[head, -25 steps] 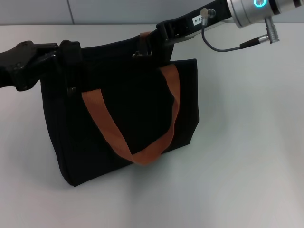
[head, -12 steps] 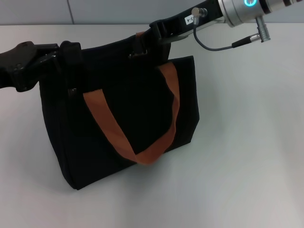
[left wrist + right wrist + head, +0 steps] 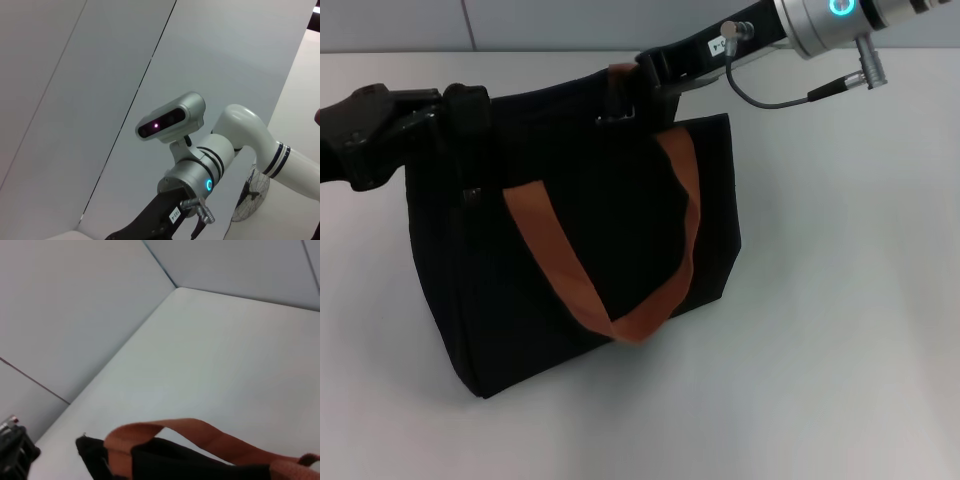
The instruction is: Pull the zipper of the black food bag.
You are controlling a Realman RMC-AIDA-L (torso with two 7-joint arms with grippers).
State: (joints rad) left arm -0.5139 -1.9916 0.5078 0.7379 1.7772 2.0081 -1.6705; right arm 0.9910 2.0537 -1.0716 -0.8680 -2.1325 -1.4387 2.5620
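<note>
Along the top edge of the black food bag [image 3: 580, 240], the zipper [image 3: 616, 117] hangs beside the right gripper [image 3: 645, 85], apparently pinching it. Left gripper [image 3: 460, 110] clamps the bag's far corner. Pulling seems underway; next, drag steadily along the track.

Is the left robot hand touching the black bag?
Touching. In the head view, the left gripper presses against the black food bag's top corner, no gap between.

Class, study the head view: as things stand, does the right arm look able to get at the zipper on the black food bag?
Probably yes. The right end effector is already at the top edge of the black food bag, beside the silver zipper; nothing lies between them. The left end effector is at the opposite corner.
</note>
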